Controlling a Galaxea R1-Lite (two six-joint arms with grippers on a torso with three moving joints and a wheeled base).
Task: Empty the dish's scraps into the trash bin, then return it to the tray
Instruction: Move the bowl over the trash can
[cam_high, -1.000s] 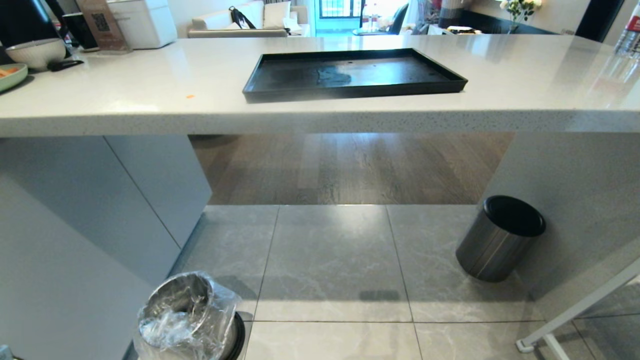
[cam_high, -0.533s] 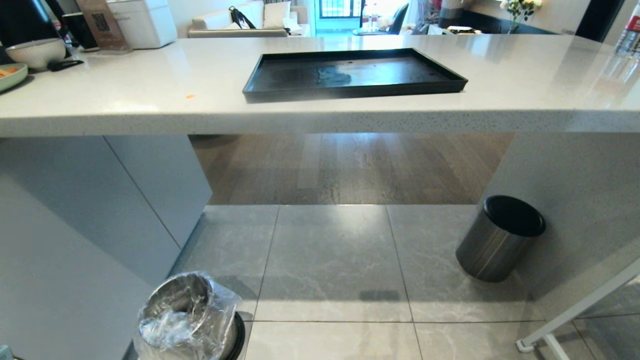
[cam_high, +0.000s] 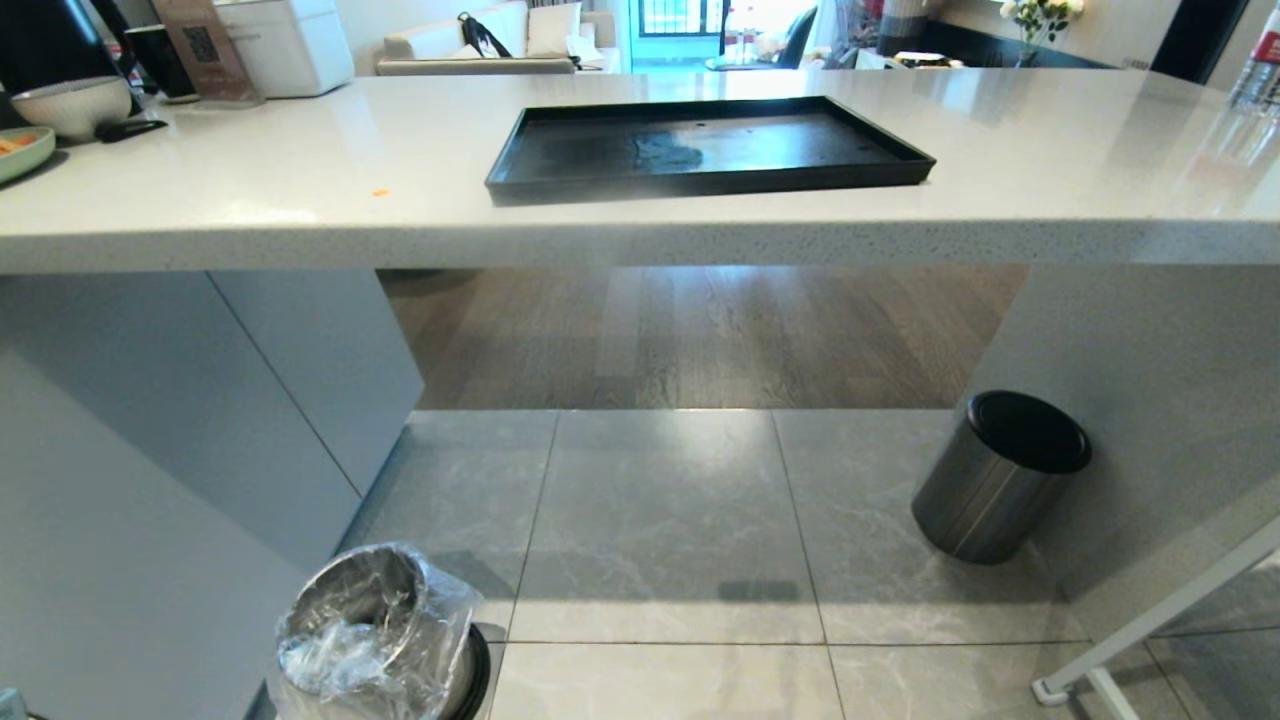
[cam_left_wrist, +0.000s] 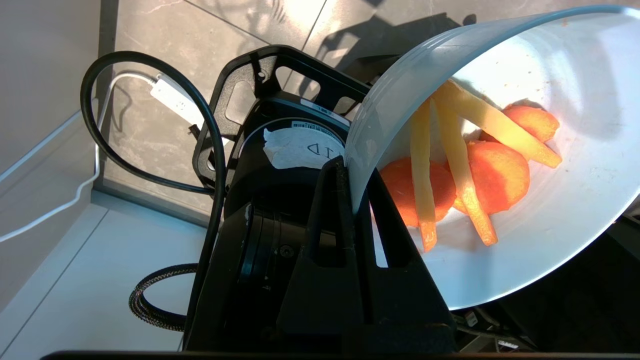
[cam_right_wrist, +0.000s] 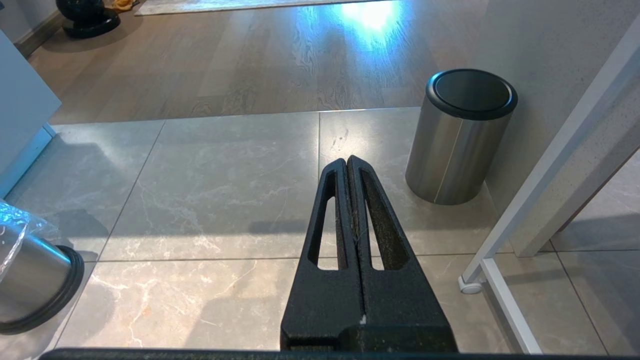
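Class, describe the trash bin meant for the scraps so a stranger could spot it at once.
Start at the long pale counter and look down to the grey tiled floor on the robot's left. The trash bin stands there: small, round, shiny steel. Unlike the steel cylinder opposite, black-topped, it wears a crinkled clear bag.

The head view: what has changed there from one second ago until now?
Nothing visibly changed. The tray lies bare on the counter, the trash bin stands on the floor at lower left, and neither arm shows there. In the left wrist view, the left pincer is shut on the dish, with the scraps inside it.
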